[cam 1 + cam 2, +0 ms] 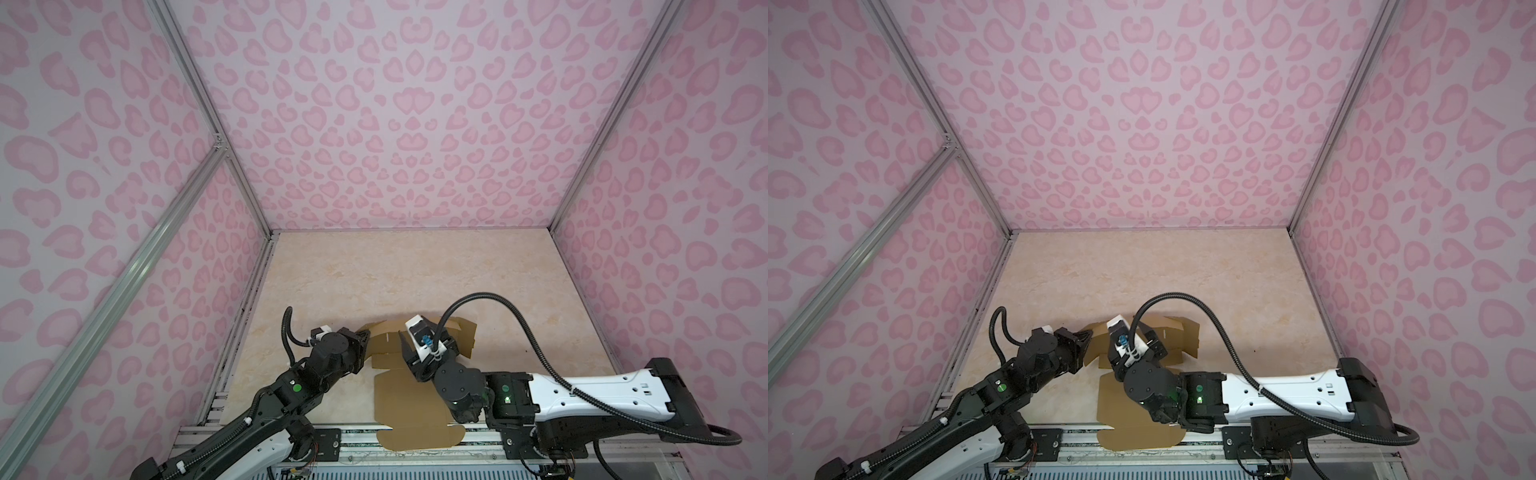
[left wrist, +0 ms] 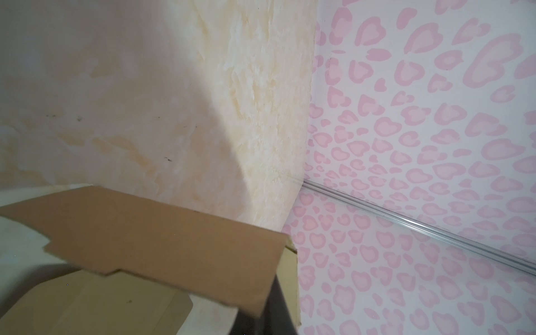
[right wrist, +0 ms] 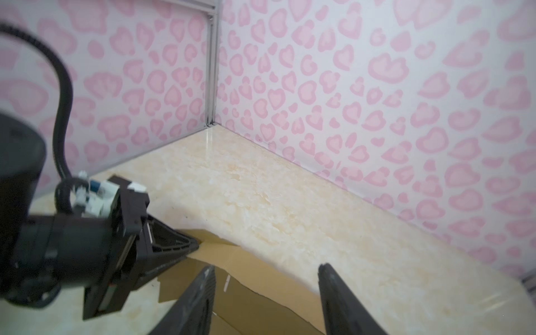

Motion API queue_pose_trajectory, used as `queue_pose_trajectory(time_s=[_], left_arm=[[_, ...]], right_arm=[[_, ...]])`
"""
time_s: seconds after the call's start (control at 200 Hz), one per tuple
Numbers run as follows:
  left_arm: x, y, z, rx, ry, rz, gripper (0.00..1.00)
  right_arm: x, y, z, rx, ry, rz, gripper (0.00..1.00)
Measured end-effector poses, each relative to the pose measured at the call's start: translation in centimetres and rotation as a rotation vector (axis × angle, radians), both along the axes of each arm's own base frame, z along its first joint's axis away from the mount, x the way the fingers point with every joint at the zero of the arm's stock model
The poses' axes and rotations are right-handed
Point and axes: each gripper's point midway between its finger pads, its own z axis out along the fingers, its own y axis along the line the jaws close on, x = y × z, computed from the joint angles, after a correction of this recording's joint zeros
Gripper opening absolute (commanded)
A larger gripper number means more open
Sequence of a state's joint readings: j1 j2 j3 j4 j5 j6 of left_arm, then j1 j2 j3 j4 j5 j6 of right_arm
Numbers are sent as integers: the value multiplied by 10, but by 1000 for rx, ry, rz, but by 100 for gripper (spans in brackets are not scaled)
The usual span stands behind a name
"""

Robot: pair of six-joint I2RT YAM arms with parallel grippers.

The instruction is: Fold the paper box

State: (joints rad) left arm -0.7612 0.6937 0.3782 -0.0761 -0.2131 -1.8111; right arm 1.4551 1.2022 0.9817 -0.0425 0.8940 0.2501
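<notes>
Paper box (image 1: 384, 347) at an early step: largely flat sheet on the worktop (image 1: 415, 270), side flaps only starting to come up. Left end effector (image 3: 197, 246) clamped tight on a flap (image 2: 162, 232) at the sheet's left side, holding it angled up over the panel beneath. Right end effector (image 3: 266, 266) with jaws well apart, gripping nothing, poised high above the sheet's far part, with cardboard and bare worktop showing between its fingers (image 3: 203, 290).

Outward from there: far flaps (image 1: 465, 332) on the right partly raised in both top views; near panel (image 1: 399, 399) lying flat, its front end overhanging the worktop's edge onto the rail (image 1: 357, 436).

Next, probably: bring the right end effector down onto the far wall or the opposite flap, close, then fold along the crease against the left's hold. Calls for a steady left grip, lest the sheet slide or the flap spring back.
</notes>
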Motion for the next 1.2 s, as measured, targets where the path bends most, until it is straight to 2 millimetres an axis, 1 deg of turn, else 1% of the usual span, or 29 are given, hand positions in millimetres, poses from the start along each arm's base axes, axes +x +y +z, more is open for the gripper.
queue_pose_trajectory(time_s=[0.065, 0.145, 0.21, 0.28, 0.335, 0.36, 0.49, 0.63, 0.72, 0.885, 1.025, 1.08, 1.2], left_arm=[[0, 0, -1, 8, -2, -3, 4], [0, 0, -1, 26, -9, -13, 4], [1, -1, -1, 38, -15, -20, 4], [1, -1, 0, 51, -27, -28, 4], [1, 0, 1, 63, -35, -32, 4], [1, 0, 2, 68, -40, -35, 4], [2, 1, 4, 87, -58, -40, 4], [3, 1, 4, 108, -68, -44, 4], [3, 1, 3, 114, -69, -47, 4], [2, 0, 2, 126, -73, -52, 4], [2, 0, 4, 131, -82, -53, 4], [2, 0, 5, 129, -87, -53, 4], [2, 1, 5, 133, -94, -52, 4]], right_arm=[[15, -14, -5, 111, 106, -58, 60], [34, -38, -26, 233, 242, -124, 60], [45, -56, -50, 346, 355, -167, 60], [50, -70, -80, 442, 471, -198, 60], [46, -76, -102, 497, 554, -211, 59], [44, -78, -108, 519, 583, -214, 60], [38, -75, -119, 668, 680, -218, 59], [32, -73, -140, 798, 771, -244, 59], [31, -70, -144, 865, 803, -256, 59], [30, -57, -142, 980, 825, -229, 59], [21, -44, -125, 1037, 782, -175, 58], [24, -42, -123, 1059, 764, -176, 57], [30, -40, -126, 1086, 737, -198, 56]])
